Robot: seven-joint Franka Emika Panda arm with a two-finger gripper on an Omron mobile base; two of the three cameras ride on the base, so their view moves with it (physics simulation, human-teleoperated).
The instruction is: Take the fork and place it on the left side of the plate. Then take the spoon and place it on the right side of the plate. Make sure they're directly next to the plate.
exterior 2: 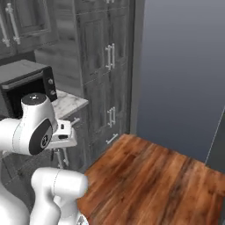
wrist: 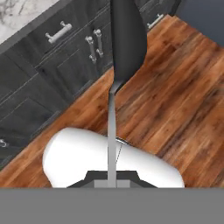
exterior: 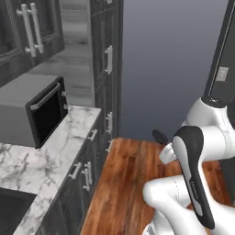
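Left base: dark spoon (exterior: 160,136) bowl poking past wrist, above wood floor (exterior: 124,183), off the marble table (exterior: 32,165). Right base: arm folded beside the microwave (exterior 2: 26,81). Hand: claw (wrist: 112,180) pinching spoon handle, bowl ahead. Spoon step underway; next needs carrying to plate's right side.

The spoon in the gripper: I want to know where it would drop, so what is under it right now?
Below the spoon lie wooden floor and dark cabinet drawers. The bowl covers the floor behind it.
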